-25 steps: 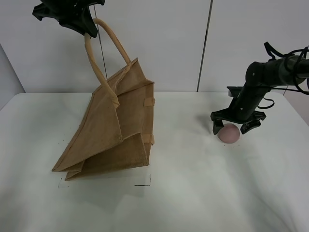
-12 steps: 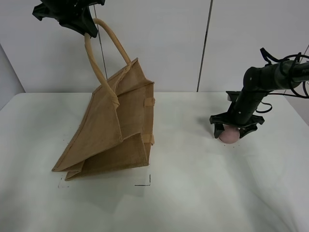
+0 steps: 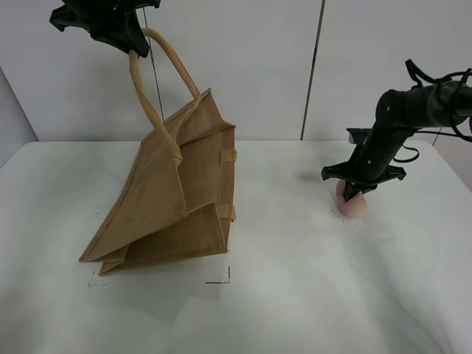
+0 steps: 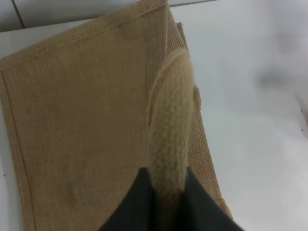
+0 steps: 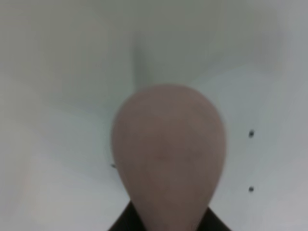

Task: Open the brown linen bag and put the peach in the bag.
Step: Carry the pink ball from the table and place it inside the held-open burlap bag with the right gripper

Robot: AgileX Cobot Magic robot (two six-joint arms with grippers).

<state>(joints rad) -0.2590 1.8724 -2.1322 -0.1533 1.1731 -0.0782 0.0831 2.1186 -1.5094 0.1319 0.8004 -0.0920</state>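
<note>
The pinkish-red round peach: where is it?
Exterior high view: the pinkish-red round peach sits on the right side of the white table, gripped by the right hand, far from the tan jute bag.

Surface (image 3: pixel 295 302): white, matte, filling the lower part of the exterior high view up to the foot of the wall. Thin black corner mark (image 3: pixel 224 278) on it, left of centre and towards the front. A fainter second mark (image 3: pixel 93 279) lies further left, roughly level with the first and well apart from it. Two small dark dots (image 5: pixel 250 134) on the surface show in the right wrist view, apart from each other. Wall (image 3: pixel 243 66) behind: pale grey-white panels, with a dark seam (image 3: pixel 313 70) running slightly tilted between two of them, right of centre. Darker grey panel (image 3: pixel 10 110) at the far left edge. Soft grey shadows on the surface, their edges blurred.
</note>
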